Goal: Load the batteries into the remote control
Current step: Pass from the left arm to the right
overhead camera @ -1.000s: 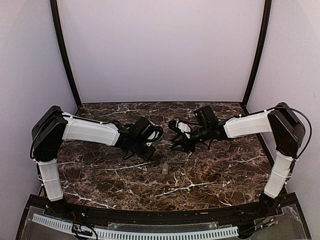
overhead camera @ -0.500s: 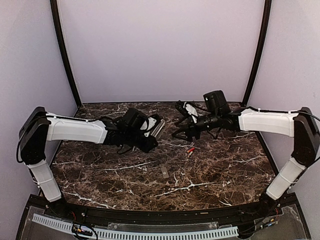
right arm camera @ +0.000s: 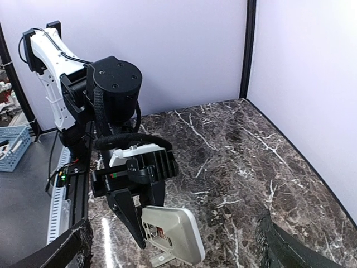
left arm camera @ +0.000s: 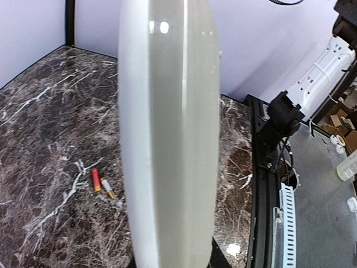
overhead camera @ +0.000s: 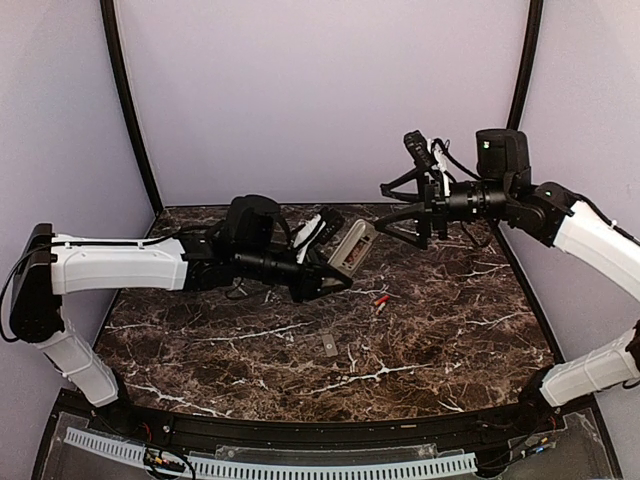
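- Because the remote control (overhead camera: 353,248) sits edge-on to the left wrist camera, it fills the middle of that view as a blurred white-and-grey slab. Neither its buttons nor the fingers gripping it can be made out there.
- Seen from above, the left gripper (overhead camera: 325,258) is closed narrowly on one end of the remote control. It holds the remote control tilted in the air over the table (overhead camera: 200,340), with the grey back turned toward the right arm.
- The right wrist view shows the recess in that back. Its inside is too small and dark to tell whether a cell sits in it.
- The right gripper (overhead camera: 390,208) is spread wide and holds nothing. It is raised above the table, near the free end of the remote control but apart from it. Its own camera catches only two dark finger ends, cut off at the bottom corners.
- The batteries (overhead camera: 381,299) lie on the marble between the two grippers, touching neither. From above they read as a red speck and a paler one. The left wrist view shows two cells side by side, and the remote control blocks the table just right of them.
- A small grey flat piece (overhead camera: 328,343) lies nearer the arm bases, apart from the batteries.
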### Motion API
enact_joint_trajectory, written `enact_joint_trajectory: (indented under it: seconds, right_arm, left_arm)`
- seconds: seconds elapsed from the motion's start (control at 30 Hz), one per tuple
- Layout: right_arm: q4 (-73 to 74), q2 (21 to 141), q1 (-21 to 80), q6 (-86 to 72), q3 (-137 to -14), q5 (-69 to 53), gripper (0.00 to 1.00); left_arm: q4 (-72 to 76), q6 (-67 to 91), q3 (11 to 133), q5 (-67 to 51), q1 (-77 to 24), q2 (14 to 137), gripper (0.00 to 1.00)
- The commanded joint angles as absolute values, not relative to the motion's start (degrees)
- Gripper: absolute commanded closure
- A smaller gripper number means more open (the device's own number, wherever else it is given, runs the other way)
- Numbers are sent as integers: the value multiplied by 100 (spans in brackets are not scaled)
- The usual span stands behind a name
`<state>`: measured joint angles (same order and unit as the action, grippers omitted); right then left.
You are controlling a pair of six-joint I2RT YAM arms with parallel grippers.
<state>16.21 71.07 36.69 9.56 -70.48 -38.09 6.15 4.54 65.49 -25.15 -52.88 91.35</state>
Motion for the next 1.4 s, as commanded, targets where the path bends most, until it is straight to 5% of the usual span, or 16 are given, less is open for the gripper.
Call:
enact_joint_trajectory:
  seconds: [0.0, 0.23, 0.43, 0.7, 1.37]
  right_arm:
    - [2731, 7179, 3639, 621, -7435, -4376, 3]
    - [3483, 7273, 3667, 905, -7634, -5254, 20]
    - [3182, 7130, 3755, 598, -7362, -5229, 45]
    - [3089, 7087, 3948, 587, -7091, -5031, 42]
    - [3507, 7617, 4104, 750, -7427, -5121, 79]
  left_arm:
    - [967, 329, 6454, -3169, -5441, 8841, 100]
    - [1043, 315, 6475, -3378, -5643, 8766, 100]
    - [796, 246, 6661, -3365, -5759, 8831, 100]
    - [758, 238, 6733, -3282, -5855, 8870, 100]
    - [633, 114, 6838, -3182, -5871, 8976, 100]
